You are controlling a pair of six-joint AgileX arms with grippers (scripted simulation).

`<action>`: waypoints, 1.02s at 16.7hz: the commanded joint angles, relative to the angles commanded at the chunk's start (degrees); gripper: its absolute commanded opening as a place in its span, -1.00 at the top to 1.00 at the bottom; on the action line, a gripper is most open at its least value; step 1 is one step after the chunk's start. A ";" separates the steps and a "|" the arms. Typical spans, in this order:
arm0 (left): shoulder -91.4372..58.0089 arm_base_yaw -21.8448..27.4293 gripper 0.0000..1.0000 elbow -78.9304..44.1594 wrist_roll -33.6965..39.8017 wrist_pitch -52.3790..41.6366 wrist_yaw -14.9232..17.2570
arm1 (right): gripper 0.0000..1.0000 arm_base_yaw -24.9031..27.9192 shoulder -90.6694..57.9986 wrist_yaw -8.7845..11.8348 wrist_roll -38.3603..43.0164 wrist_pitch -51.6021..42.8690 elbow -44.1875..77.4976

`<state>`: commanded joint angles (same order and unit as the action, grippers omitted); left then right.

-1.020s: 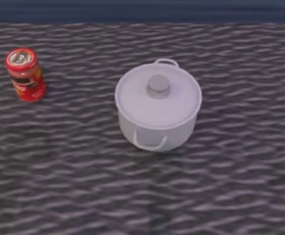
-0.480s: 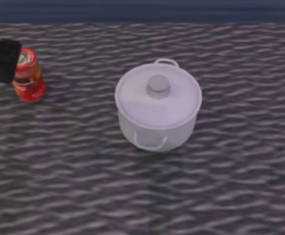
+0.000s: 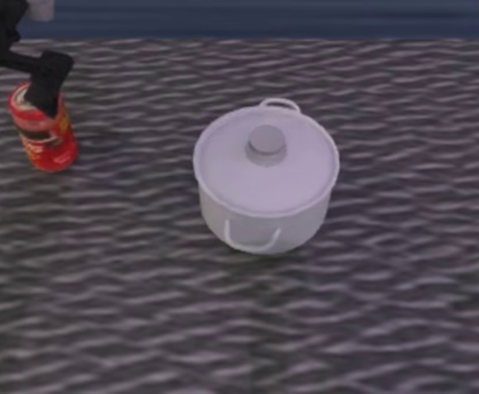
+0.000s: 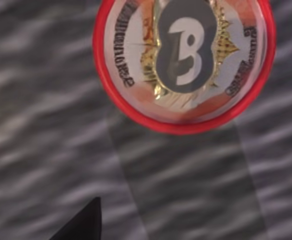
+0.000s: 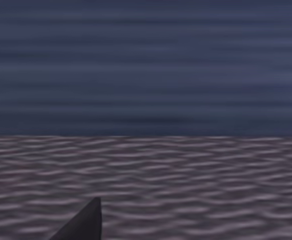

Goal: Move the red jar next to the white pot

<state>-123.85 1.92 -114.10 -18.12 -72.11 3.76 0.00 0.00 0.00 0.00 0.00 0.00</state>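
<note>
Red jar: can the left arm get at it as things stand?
Probably yes. The left gripper hangs right over the red jar, nothing stands beside it, and the white pot sits well off toward the table's middle.

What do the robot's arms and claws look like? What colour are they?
Only the left arm shows from above: its gripper is matte black and blocky, with flat, squared fingers, and a pale grey piece sits behind it at the picture's edge. In each wrist view a single dark, pointed fingertip pokes in. No cables or markings are visible. The right arm is out of the top view.
</note>
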 joint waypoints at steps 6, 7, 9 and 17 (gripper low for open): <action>-16.65 -0.52 -1.00 -20.74 -2.50 -7.68 -1.43 | -1.00 0.00 0.00 0.00 0.00 0.00 0.00; -18.07 -0.58 -1.00 -22.78 -2.72 -8.27 -1.60 | -1.00 0.00 0.00 0.00 0.00 0.00 0.00; -19.65 -0.67 -1.00 -25.16 -2.96 -8.91 -1.82 | -1.00 0.00 0.00 0.00 0.00 0.00 0.00; -19.70 -0.50 -1.00 -24.30 -2.80 -7.88 -1.86 | -1.00 0.00 0.00 0.00 0.00 0.00 0.00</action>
<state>-143.55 1.42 -138.40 -20.92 -79.99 1.90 0.00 0.00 0.00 0.00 0.00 0.00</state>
